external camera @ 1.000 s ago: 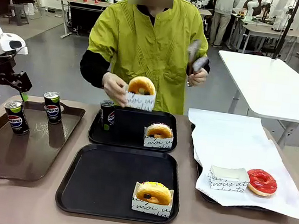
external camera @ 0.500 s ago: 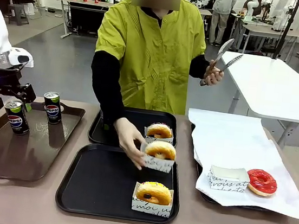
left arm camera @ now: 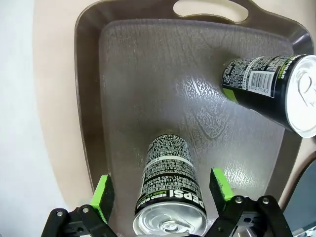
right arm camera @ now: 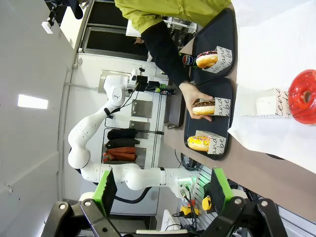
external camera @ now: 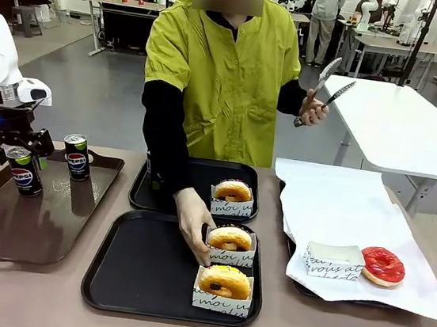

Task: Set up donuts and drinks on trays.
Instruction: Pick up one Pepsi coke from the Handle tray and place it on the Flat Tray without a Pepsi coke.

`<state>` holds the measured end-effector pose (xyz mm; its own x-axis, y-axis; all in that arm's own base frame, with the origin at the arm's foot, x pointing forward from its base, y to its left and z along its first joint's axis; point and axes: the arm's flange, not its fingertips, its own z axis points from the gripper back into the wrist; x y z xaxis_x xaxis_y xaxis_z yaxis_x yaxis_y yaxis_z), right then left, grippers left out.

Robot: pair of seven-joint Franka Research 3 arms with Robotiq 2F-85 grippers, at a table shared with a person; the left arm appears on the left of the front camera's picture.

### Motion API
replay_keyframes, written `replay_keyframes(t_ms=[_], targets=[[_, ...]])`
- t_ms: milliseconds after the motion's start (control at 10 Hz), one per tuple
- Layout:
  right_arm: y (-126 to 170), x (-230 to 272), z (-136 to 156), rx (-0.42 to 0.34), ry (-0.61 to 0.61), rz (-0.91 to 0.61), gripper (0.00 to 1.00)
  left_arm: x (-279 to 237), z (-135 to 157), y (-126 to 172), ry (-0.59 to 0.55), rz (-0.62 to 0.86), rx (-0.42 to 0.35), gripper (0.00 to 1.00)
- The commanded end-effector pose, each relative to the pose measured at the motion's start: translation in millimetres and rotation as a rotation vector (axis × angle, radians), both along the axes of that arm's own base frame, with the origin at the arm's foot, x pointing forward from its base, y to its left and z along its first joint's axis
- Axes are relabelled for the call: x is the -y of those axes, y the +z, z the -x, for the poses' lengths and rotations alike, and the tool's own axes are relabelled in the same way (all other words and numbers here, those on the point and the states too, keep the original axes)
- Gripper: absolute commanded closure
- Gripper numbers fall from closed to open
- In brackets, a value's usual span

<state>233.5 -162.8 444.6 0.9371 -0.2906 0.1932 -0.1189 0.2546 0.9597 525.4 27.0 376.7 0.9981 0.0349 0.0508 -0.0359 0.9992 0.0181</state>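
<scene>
Farther can (left arm camera: 266,89) cut off by right edge.

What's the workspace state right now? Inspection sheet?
Surface: brown table.
Job's things: near black tray holds two donuts, a person's hand on the farther one; far black tray holds one donut and one can; two cans on brown tray.
Clutter: red donut and empty paper holder on white paper; tongs in the person's other hand.
Hands: left hand open astride one can, pads clear of it; right hand open in air.
Cables: some along the white robot arm and at its base.
Surroundings: white table, people farther off.
</scene>
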Motion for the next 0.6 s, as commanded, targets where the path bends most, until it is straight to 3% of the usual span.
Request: replay_keyframes(t_ms=[0, 100, 200, 400, 500], targets=[[0.3, -1.0, -1.1, 0.021, -0.003, -0.001, 0.0, 0.4, -4.7, 1.8, 0.008, 0.003, 0.039, 0.41], [0.3, -1.0, -1.1, 0.021, -0.003, -0.001, 0.0, 0.1, -3.4, 3.7, 0.004, 0.011, 0.034, 0.58], [0.3, -1.0, -1.1, 0.021, -0.003, -0.001, 0.0, -0.3, -1.7, 4.6, 0.007, 0.013, 0.028, 1.0], [0.3, -1.0, -1.1, 0.021, -0.003, -0.001, 0.0, -0.3, -3.5, 3.1, 0.013, 0.009, -0.004, 1.0], [0.3, -1.0, -1.1, 0.021, -0.003, -0.001, 0.0, 0.1, -2.7, 3.3, 0.017, 0.01, -0.007, 0.83]])
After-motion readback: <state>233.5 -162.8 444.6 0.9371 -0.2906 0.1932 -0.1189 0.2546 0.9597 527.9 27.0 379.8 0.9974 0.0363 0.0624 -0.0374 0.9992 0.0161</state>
